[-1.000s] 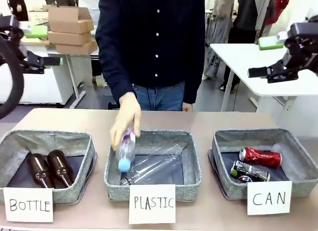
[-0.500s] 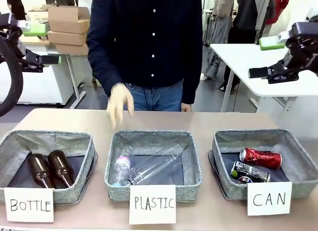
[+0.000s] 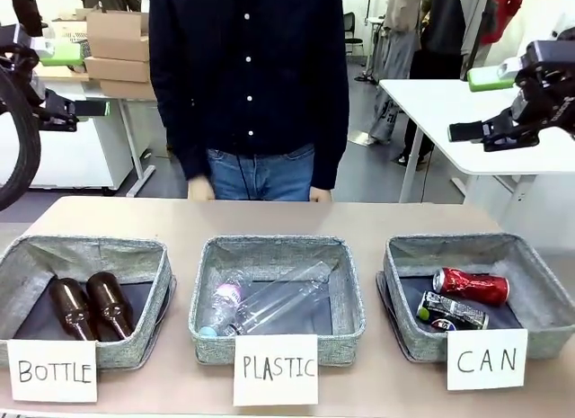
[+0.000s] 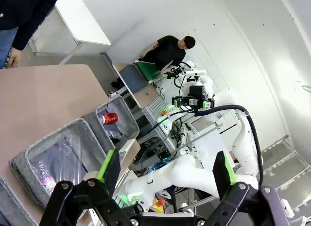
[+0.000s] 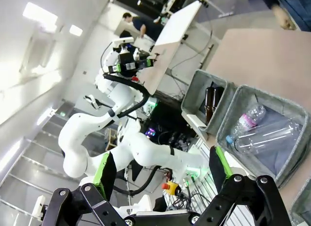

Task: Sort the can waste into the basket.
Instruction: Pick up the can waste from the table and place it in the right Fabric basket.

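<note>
You see the red can [image 3: 471, 285] at 12 o'clock of the black can [image 3: 451, 312] inside the CAN basket [image 3: 545, 303]; left gripper [image 4: 165, 170] and right gripper [image 5: 161, 167] both gape, holding nothing.

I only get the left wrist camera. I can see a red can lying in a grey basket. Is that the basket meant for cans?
Observer: Yes. From the front, that basket bears a white card handwritten "CAN".
Operator: Is the red can on its own in there?
Observer: No. A black can with silver ends lies right beside the red can, nearer the card.
Operator: And what is in the basket at the other end of the row?
Observer: Two brown bottles lie side by side in the end basket, which is carded "BOTTLE".
</note>
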Motion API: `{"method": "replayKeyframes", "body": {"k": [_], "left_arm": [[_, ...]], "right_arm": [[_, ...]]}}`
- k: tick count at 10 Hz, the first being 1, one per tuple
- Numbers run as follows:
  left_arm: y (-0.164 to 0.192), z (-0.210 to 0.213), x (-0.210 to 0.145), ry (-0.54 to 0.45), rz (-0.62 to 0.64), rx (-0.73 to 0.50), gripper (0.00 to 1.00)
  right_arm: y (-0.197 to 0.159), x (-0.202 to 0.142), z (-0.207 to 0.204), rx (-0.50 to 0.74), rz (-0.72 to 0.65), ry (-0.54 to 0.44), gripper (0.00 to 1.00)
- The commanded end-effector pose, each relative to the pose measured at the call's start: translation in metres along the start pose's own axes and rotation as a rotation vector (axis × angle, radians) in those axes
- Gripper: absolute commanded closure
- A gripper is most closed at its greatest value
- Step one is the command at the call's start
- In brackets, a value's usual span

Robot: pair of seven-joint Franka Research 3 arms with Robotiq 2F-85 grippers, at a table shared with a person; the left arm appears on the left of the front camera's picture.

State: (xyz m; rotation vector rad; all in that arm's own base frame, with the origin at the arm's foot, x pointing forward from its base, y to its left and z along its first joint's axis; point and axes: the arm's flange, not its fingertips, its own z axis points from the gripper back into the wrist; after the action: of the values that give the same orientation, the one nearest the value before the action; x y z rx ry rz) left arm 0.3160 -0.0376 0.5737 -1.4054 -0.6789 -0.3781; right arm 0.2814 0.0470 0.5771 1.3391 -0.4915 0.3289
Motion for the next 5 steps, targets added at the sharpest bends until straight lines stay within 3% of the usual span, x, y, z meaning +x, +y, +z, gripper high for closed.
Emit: {"method": "replayKeyframes", "body": {"k": [1,5], "left_arm": [[-0.0024,0.0001,0.0023,-0.001,0.007,-0.014,0.00],[-0.0024,0.0001,0.0023,-0.001,0.007,-0.014,0.00]], "right_arm": [[-0.0007,-0.0019,0.0022,0.002,-0.013,0.012,0.00],[-0.0007,-0.0019,0.0022,0.002,-0.013,0.012,0.00]]}}
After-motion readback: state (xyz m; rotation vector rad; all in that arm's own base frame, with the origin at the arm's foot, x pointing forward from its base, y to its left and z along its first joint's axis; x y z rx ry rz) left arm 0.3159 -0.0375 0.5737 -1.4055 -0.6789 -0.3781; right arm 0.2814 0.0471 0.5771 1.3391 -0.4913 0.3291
